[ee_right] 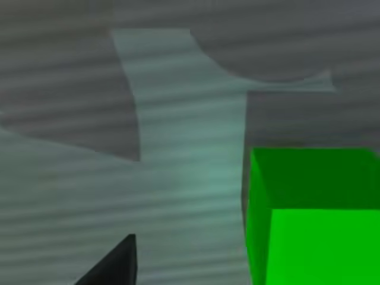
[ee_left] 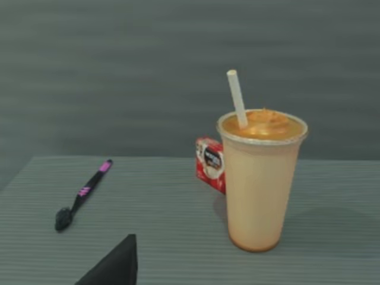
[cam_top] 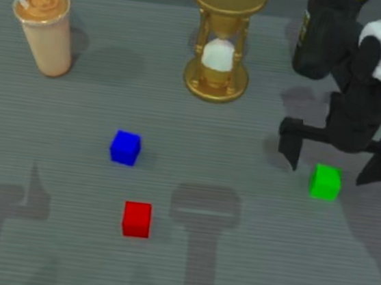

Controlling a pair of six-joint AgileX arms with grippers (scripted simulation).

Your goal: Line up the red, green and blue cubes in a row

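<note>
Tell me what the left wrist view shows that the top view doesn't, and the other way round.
Only the left wrist view shows a black brush with a pink-marked handle and the front of a small red packet behind the drink.

Only the top view shows the blue cube, red cube, green cube, the gold hourglass, and the right gripper, jaws open either side of the green cube.

Both share the drink cup with straw and the grey table.

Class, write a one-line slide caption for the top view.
Right arm's open claw straddles the small matte green cube; blue cube and red cube lie apart.
</note>
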